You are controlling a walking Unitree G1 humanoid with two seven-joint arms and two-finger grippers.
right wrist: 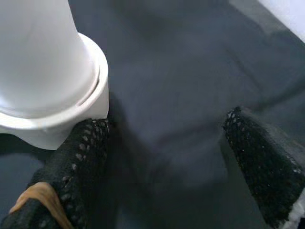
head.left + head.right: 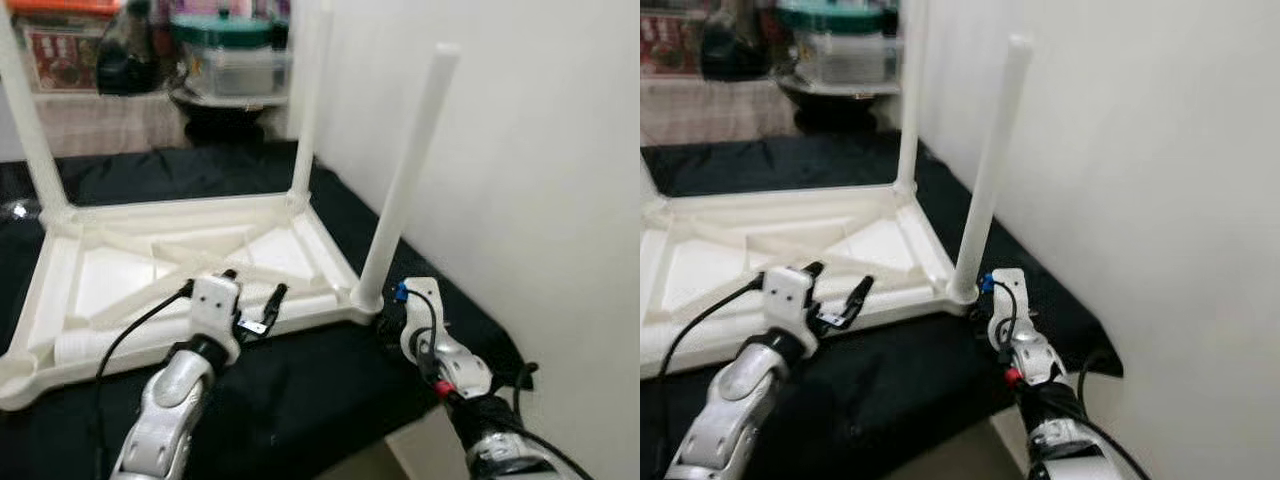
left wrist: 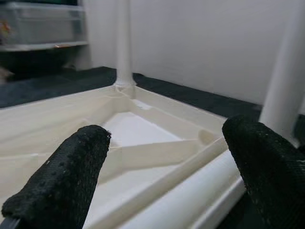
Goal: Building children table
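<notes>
A white plastic children's table (image 2: pixel 300 235) lies upside down on a black cloth. Three legs stand upright in its corner sockets: the far left one (image 2: pixel 25 120), the far right one (image 2: pixel 305 100) and the near right one (image 2: pixel 405 180). A loose white leg (image 2: pixel 80 347) lies along the near rim and also shows in the left wrist view (image 3: pixel 200 195). My left gripper (image 2: pixel 255 283) hovers open just above that rim, holding nothing. My right gripper (image 1: pixel 164 119) is open low beside the near right leg's socket (image 1: pixel 71 109). One of its fingers (image 1: pixel 76 162) rests against the socket.
A white wall (image 2: pixel 540 150) runs close along the right side. The black cloth (image 2: pixel 300 390) ends at an edge near the right arm. At the back, shelves hold a teal-lidded container (image 2: pixel 225 45) and a red box (image 2: pixel 60 40).
</notes>
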